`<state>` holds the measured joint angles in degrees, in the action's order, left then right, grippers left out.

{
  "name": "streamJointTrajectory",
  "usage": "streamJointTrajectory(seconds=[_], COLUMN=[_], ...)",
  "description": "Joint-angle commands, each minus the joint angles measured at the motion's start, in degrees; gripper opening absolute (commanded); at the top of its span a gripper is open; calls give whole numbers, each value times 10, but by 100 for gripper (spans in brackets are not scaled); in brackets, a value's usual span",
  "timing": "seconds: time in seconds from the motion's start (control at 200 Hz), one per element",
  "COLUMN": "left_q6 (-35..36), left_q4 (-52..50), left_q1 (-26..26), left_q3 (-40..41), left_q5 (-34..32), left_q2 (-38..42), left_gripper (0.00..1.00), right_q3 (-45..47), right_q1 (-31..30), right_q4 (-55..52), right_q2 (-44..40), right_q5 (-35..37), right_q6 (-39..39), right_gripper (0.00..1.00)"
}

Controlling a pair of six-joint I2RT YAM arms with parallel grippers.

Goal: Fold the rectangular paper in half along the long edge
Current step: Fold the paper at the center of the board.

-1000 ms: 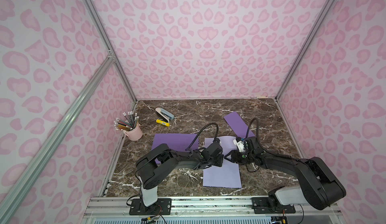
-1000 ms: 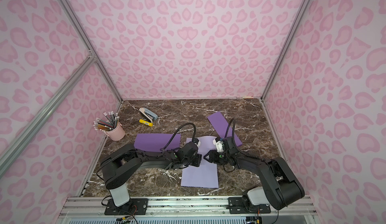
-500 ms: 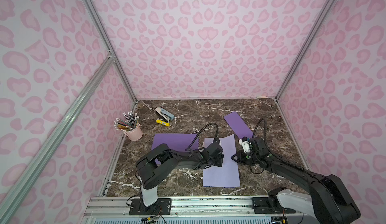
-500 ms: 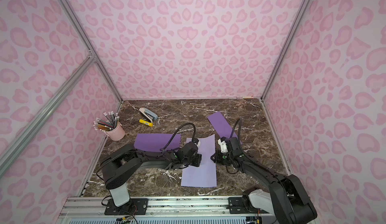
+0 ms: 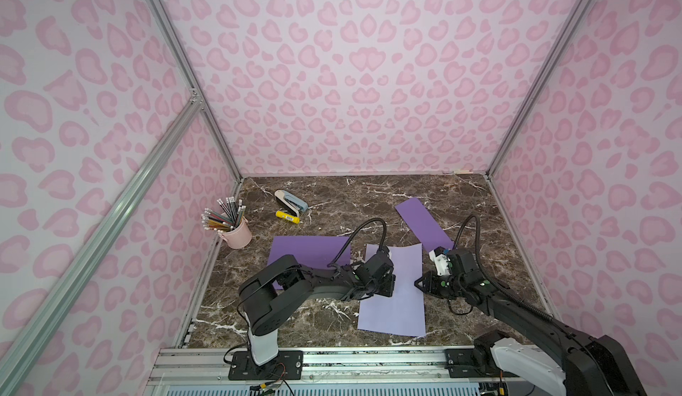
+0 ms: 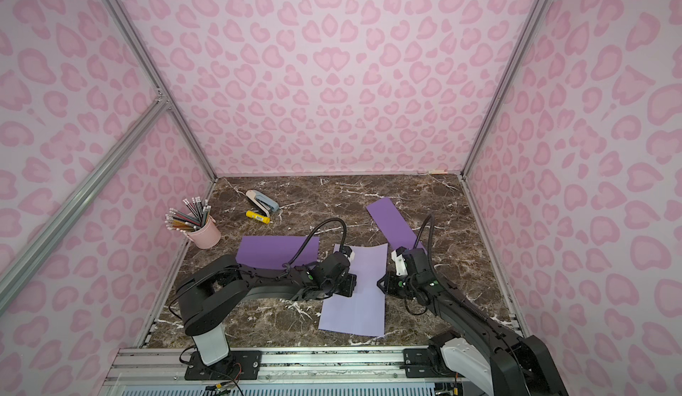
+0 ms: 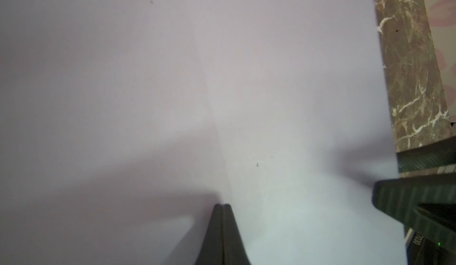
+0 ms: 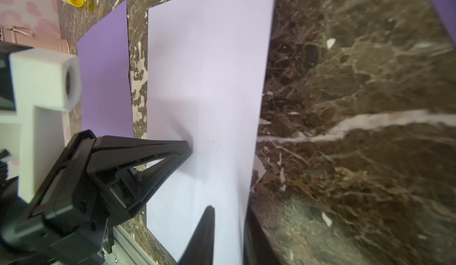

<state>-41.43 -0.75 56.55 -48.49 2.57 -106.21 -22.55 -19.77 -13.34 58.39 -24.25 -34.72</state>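
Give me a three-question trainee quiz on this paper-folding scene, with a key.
1. True or false: the left gripper is shut, its tip on the pale lilac rectangular paper sheet.
2. What fills the pink round cup? A) pencils B) scissors C) paintbrushes
3. How many darker purple paper sheets lie on the brown marble table?
Key: 1 true; 2 A; 3 two.

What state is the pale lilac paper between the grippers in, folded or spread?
Spread: the pale lilac paper lies as one full sheet, both long edges apart.
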Motion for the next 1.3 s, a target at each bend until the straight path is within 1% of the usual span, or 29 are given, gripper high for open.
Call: streamJointTrajectory(seconds=[0.0, 0.04, 0.075, 0.155, 0.215, 0.325, 0.37, 0.5, 0.625, 0.73, 0.805, 0.85, 0.895, 0.965, 1.015, 1.035, 1.11, 1.195, 1.295], left_q6=[1, 1, 1, 1, 1, 1, 1, 4, 16, 33, 45, 56, 65, 77, 82, 84, 85, 80, 76], left_q4=[-61, -61, -61, -61, -61, -63, -65, -85, -95, -99, -105, -111, -119, -131, -133, -133, -131, -121, -88], left_q1=[-1, -1, -1, -1, 0, 0, 0, 0, 1, 0, 0, 0, -1, -6, -10, -12, -14, -15, -17], left_q3=[1, 1, 0, -1, -3, -6, -8, -24, -38, -42, -36, -28, -17, 0, 14, 20, 38, 60, 85], left_q5=[-13, -13, -13, -12, -10, -9, -11, -32, -56, -71, -89, -101, -112, -120, -121, -121, -129, -135, -123], left_q2=[-4, -4, -4, -6, -8, -7, -1, 45, 125, 187, 221, 236, 245, 250, 252, 253, 255, 258, 255], left_gripper=[4, 4, 4, 4, 4, 4, 4, 4, 4, 4, 4, 4, 4, 4, 4, 4, 4, 4, 4], right_q3=[3, 3, 3, 6, 8, 9, 8, -6, -28, -27, -25, -22, -28, -39, -56, -63, -81, -103, -129], right_q1=[0, 0, 0, 0, 0, 1, 0, 7, 10, 10, 14, 26, 46, 79, 91, 92, 91, 90, 91], right_q4=[-1, -4, -7, -7, -8, -10, -7, -5, -9, 9, 14, 23, 18, 10, -8, -17, -34, -60, -92], right_q2=[-8, -10, -12, -18, -21, -26, -27, -21, -13, -38, -65, -75, -68, -28, 9, 21, 46, 46, 42], right_q5=[-2, -3, -2, -1, 1, 2, 3, 1, 7, 9, 42, 26, -7, -73, -110, -115, -116, -80, -46], right_q6=[-7, -6, -6, -6, -9, -10, -9, 1, 11, 13, 1, 6, 17, 32, 55, 62, 79, 88, 100], right_gripper=[26, 27, 26, 19, 12, 5, 0, 0, 0, 0, 0, 0, 0, 0, 0, 0, 0, 0, 0])
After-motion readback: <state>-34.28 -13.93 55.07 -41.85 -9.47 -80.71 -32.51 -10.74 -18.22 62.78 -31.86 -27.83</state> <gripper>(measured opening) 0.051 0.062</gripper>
